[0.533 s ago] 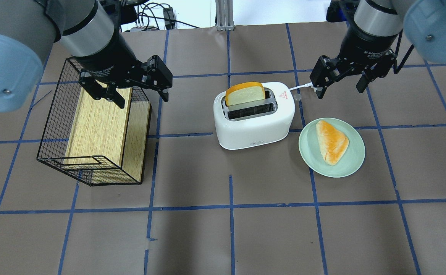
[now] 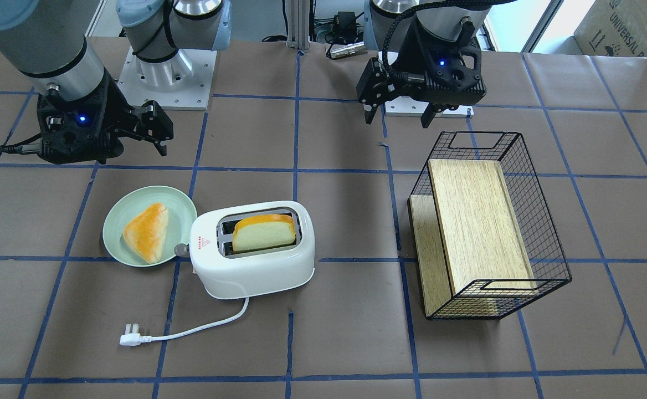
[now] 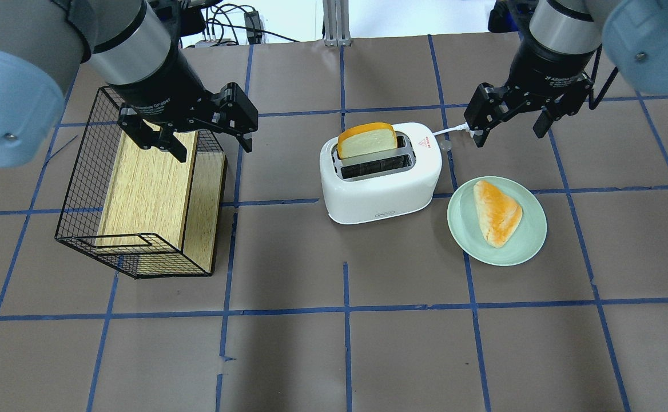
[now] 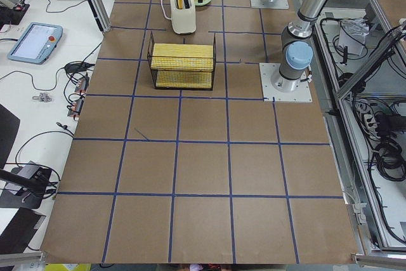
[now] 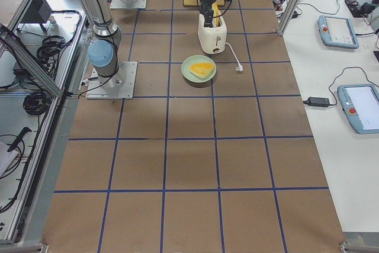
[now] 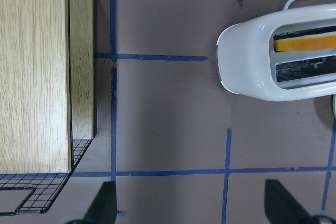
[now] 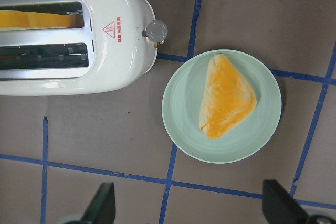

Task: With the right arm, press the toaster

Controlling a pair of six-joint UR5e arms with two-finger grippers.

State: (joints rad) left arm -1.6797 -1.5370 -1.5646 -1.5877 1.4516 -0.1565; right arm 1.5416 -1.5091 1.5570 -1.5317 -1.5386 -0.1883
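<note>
The white two-slot toaster (image 3: 380,171) stands mid-table, also seen in the front view (image 2: 257,260) and the right wrist view (image 7: 68,35). A slice of bread (image 3: 366,140) stands in its far slot. Its small grey knob (image 7: 156,30) is on the end facing the plate. My right gripper (image 3: 510,131) is open and empty, hovering to the right of and beyond the toaster's knob end, apart from it. My left gripper (image 3: 214,146) is open and empty above the far end of the wire basket (image 3: 139,189).
A pale green plate (image 3: 465,229) with a triangular bun (image 3: 497,212) sits right beside the toaster's knob end. The toaster's white cord and unplugged plug (image 2: 129,338) lie on the far side. The black wire basket holds a wooden board (image 2: 476,221).
My right gripper has stayed practically where it was. The left arm, toaster and plate have not moved.
</note>
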